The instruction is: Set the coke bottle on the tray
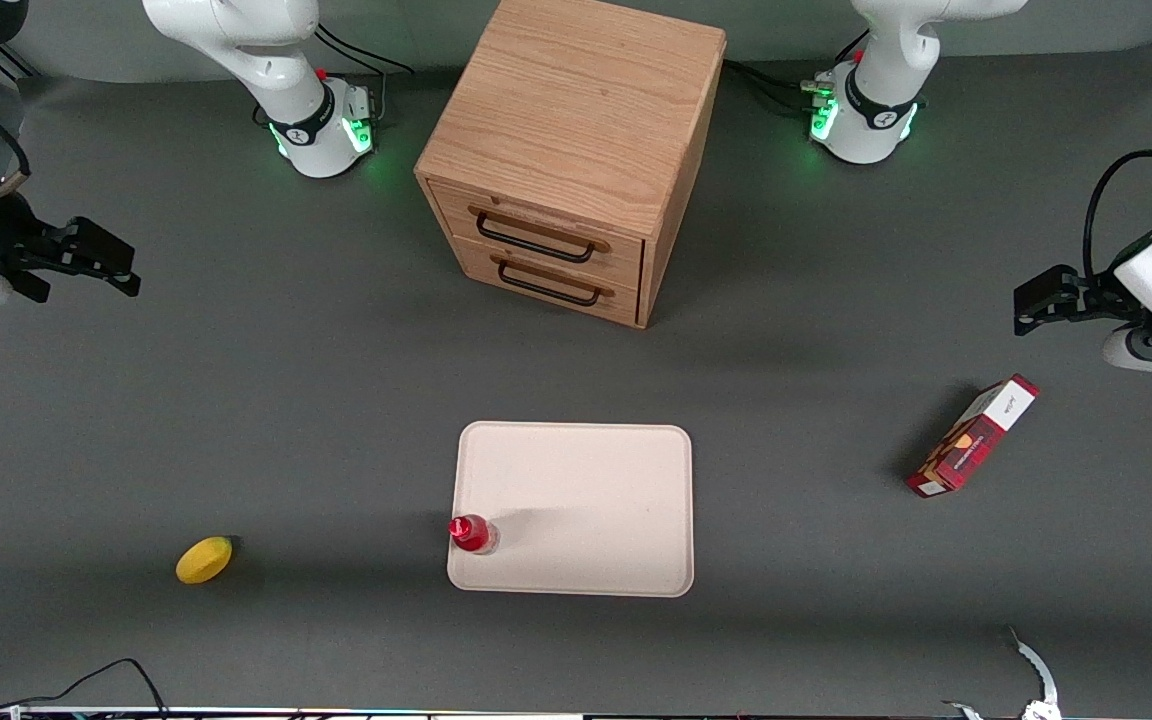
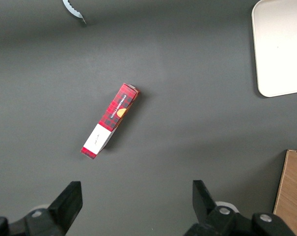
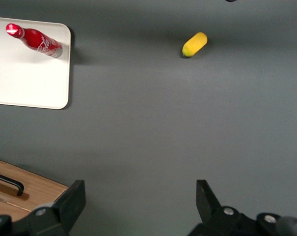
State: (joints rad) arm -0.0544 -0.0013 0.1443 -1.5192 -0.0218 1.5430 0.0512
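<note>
Standing upright at lower centre on large cream rectangular tray (image 1: 596, 500): small red coke bottle (image 1: 473, 534), red cap, white lettering. Black two-finger gripper (image 1: 121, 268), upper left, fingers apart, empty.

Coke bottle (image 1: 473, 534) upright on tray (image 1: 596, 480) corner, pincer (image 1: 86, 258) well apart
</note>
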